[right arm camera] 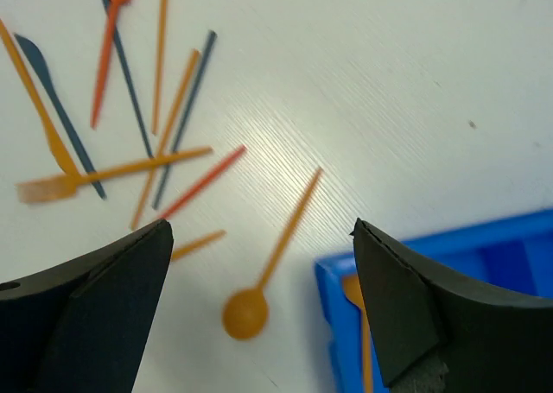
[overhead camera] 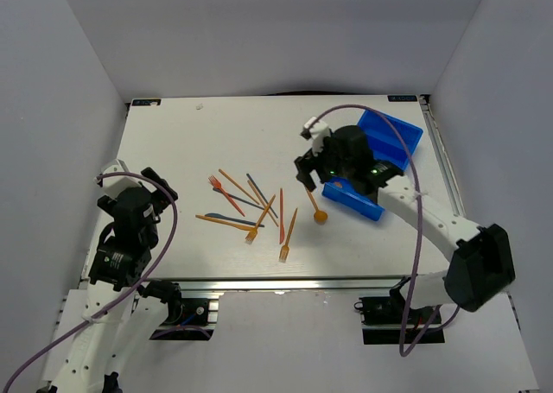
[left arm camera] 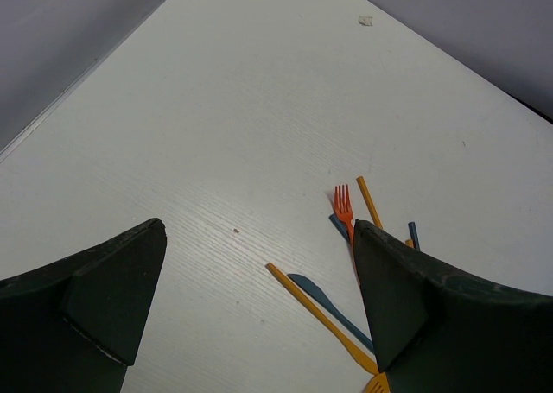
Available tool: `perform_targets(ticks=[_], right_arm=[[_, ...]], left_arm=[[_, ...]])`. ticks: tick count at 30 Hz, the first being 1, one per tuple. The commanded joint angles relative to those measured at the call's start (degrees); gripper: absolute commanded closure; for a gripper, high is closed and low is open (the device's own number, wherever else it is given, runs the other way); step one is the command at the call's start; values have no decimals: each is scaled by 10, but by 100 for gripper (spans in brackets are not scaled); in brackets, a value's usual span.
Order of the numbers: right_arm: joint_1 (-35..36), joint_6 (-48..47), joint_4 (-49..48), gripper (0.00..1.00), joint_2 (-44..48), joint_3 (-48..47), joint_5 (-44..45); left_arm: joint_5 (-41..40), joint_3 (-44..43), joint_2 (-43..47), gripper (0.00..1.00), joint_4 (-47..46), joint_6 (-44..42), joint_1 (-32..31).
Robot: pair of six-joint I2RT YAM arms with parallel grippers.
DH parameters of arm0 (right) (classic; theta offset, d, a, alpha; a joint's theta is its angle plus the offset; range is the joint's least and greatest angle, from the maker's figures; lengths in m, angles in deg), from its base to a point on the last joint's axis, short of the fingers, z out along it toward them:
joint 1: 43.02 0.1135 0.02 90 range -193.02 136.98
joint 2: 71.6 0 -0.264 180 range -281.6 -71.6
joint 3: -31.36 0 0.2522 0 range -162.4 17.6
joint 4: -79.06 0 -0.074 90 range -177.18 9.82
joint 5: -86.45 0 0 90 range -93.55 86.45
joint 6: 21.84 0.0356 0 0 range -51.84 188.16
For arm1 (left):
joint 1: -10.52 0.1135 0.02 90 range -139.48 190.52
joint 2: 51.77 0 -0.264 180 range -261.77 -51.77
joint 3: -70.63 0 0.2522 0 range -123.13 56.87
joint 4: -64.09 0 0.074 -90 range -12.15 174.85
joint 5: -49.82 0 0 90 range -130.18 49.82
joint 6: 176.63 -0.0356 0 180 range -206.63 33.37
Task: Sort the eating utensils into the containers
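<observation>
While looking down on the matte white, finely grained worktop (overhead camera: 199,142), found the right hand (right arm camera: 261,237) hanging over it, dark wedge-shaped fingers (right arm camera: 104,307) spread apart and gripping nothing. Under that gap, noted an orange plastic spoon (right arm camera: 278,248), with a thin straight handle and a round bowl, flat on the worktop just beside the glossy blue tray (right arm camera: 423,242) but not in it. Made out one orange piece (right arm camera: 365,358) inside the tray near its corner, too blurred to tell its kind. Left of the spoon, saw a loose, crossing scatter: slim orange forks (overhead camera: 259,218), a red stick (right arm camera: 203,183), dark blue-grey sticks (right arm camera: 187,108) and a flat blue-grey knife shape (left arm camera: 324,302). Near the worktop's left edge, found the left hand (left arm camera: 259,229), its blunt black fingers (left arm camera: 104,298) wide apart, empty, well apart from the tray.
</observation>
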Motion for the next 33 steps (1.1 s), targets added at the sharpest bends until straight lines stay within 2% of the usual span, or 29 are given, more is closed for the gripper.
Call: perform_targets(ticks=[1, 3, 6, 8, 10, 13, 14, 19, 23, 28, 33], right_arm=[[57, 108, 41, 11, -67, -82, 83], [72, 133, 98, 11, -118, -136, 127], [93, 169, 103, 11, -142, -129, 204], [92, 187, 82, 11, -136, -104, 210], [89, 209, 54, 11, -128, -65, 174], [91, 232, 89, 11, -144, -70, 177], [91, 236, 95, 22, -150, -70, 187], [90, 243, 89, 39, -165, -45, 234], [90, 245, 86, 56, -180, -37, 227], [89, 246, 67, 56, -211, -24, 264], [89, 242, 50, 57, -244, -21, 257]], left_arm=[[-5, 2, -3, 2, 3, 1, 0], [-6, 1, -2, 2, 3, 1, 0], [-8, 2, -1, 2, 4, 2, 0], [-7, 2, 0, 2, 4, 2, 0], [-5, 2, 0, 2, 3, 2, 0], [-4, 2, -1, 2, 3, 1, 0], [-4, 2, -1, 2, 3, 1, 0], [-6, 2, 2, 2, 3, 2, 0], [-4, 2, 2, 2, 3, 2, 0], [-5, 2, 1, 2, 3, 2, 0], [-4, 2, 3, 2, 3, 1, 0]])
